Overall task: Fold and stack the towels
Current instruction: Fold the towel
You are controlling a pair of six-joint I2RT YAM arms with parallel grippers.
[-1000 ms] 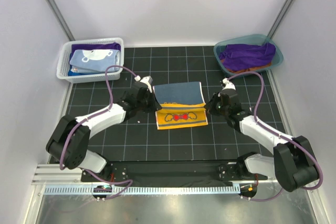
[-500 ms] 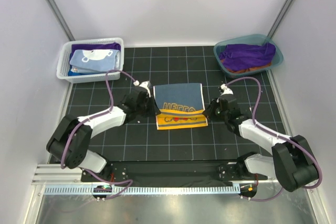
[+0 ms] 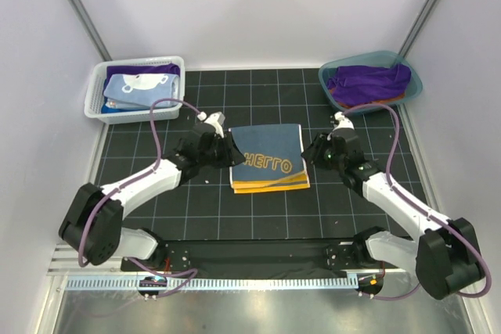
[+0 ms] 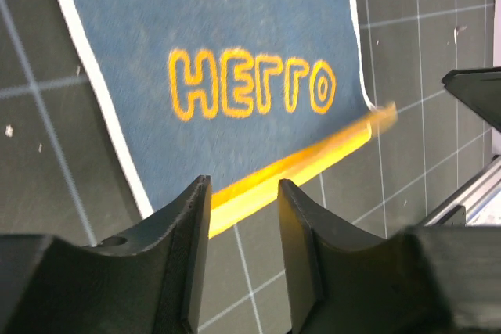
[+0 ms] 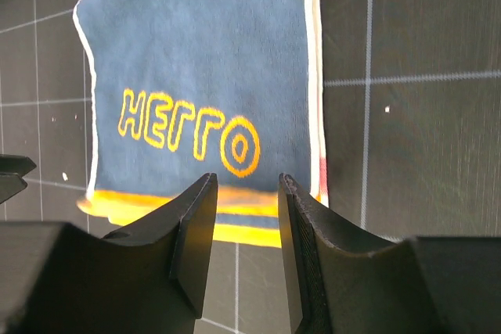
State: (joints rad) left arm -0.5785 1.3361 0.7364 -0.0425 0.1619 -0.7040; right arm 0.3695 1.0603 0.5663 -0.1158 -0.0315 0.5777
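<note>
Left gripper (image 3: 228, 151) and right gripper (image 3: 310, 152), two in all, both released and empty, flank one folded navy-and-yellow towel (image 3: 268, 160) on the desk (image 3: 258, 217).

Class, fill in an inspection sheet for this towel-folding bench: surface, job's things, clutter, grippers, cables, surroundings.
Surface: black mat with white grid lines, lying flat.
Job's things: navy towel with orange lettering lies folded at mid-mat, with a yellow-orange edge showing on its near side. A light blue printed towel lies over a purple cloth in the white mesh basket. A purple towel lies over an orange cloth in the teal tub.
Clutter: a few white specks on the mat.
Grippers: left gripper and right gripper are open and empty, one at each side of the folded towel.
Cables: one purple cable loops off the left arm, another off the right; neither touches the folded towel.
Surroundings: white walls; metal rail at the near edge.
</note>
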